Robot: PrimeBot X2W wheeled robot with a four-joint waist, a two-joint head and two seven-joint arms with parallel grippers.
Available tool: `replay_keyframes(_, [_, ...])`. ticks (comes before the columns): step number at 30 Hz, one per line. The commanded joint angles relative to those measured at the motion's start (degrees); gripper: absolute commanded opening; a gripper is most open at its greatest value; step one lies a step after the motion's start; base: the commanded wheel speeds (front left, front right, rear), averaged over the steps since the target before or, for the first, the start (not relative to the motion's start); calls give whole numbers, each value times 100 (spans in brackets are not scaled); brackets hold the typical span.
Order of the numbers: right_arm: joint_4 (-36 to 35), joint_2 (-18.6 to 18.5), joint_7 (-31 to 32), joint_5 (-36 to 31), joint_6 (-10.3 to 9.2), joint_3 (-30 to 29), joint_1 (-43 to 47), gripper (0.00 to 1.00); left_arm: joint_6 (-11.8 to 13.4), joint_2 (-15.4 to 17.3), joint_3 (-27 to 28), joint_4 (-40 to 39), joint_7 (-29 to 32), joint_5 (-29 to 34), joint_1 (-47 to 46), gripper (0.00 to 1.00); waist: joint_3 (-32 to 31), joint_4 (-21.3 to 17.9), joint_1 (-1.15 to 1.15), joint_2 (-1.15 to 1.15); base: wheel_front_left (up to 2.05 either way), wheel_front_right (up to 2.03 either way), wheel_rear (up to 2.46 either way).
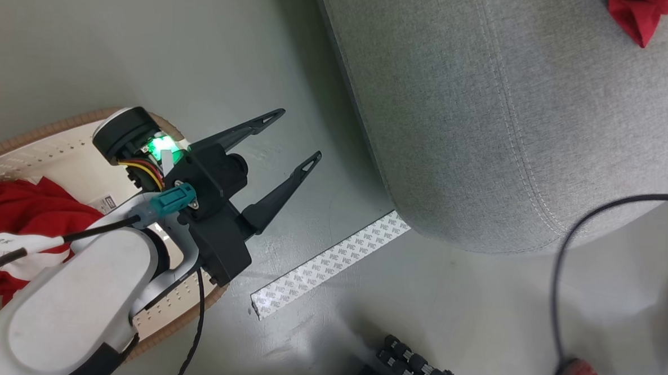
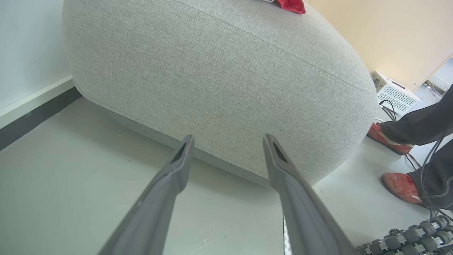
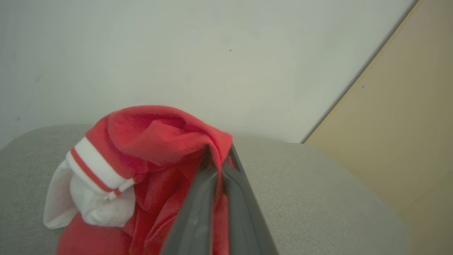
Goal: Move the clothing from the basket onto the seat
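**Left hand open beside the seat; right hand closed on a red garment on top of it**

The seat (image 1: 483, 132) takes up the upper right of the head view, with its far side cut off by the frame. In the left wrist view the seat (image 2: 219, 81) shows its rounded flank and seam line. The basket (image 1: 37, 152) stands on the floor to the left of the seat and apart from it. The pale left forearm hides much of the basket, and the frame edge cuts off the rest. Inside it lies the basket clothing (image 1: 23, 213), red with white stripes and partly covered by the arm.

The seat garment (image 3: 155, 141) rests on top of the seat (image 3: 318, 198), with its striped cuff turned outward. Only a corner of it (image 1: 640, 15) enters the head view.

The left hand (image 1: 301, 133) hangs between basket and seat, fingers spread apart and holding nothing. The right hand (image 3: 219, 152) has its fingers pressed together, with red cloth of the seat garment pinched between them and draped over their tips.

A tape strip (image 1: 330, 263) lies on the floor at the foot of the seat. Beside the seat stand a person's red shoes (image 2: 401, 184).
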Motion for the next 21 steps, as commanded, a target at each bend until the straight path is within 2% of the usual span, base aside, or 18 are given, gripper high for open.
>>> replay_keyframes(1, [130, 109, 0, -87, -2, -23, 45, 0, 31, 40, 11, -15, 21, -28, 77, 100, -35, 0, -1, -1, 0, 0, 0])
replay_keyframes(9, [1080, 628, -1, -352, -2, -187, 128, 0, 173, -20, 5, 1, 16, -137, 200, 100, -230, -74, -1, -1, 0, 0, 0])
replay_keyframes(10, [1124, 633, -1, -355, -2, -151, 146, 16, 181, -21, 2, 5, 2, -152, 224, 100, -260, -76, -1, -1, 0, 0, 0])
replay_keyframes(11, [1142, 631, 0, -364, -2, -169, 189, 47, 173, -13, 6, 13, -14, -159, 248, 100, -294, -80, -1, -1, 0, 0, 0])
replay_keyframes(12, [1058, 643, -1, -331, -2, -284, 232, 100, 172, -12, 10, 16, -33, -163, 264, 100, -321, -78, -1, -1, 0, 0, 0])
replay_keyframes(17, [372, 820, -1, -524, -2, -609, 686, 100, 269, -74, 61, 134, -295, -185, 340, 100, -589, 37, -1, -1, 0, 0, 0])
replay_keyframes(18, [-60, 944, 1, -599, -2, -498, 1047, 100, 302, -128, 63, 257, -467, -209, 444, 100, -785, 125, -1, -1, 0, 0, 0])
replay_keyframes(21, [-663, 1042, -1, -622, -2, -223, 1617, 100, 386, -197, 119, 470, -747, -278, 558, 100, -1125, 257, -1, -1, 0, 0, 0])
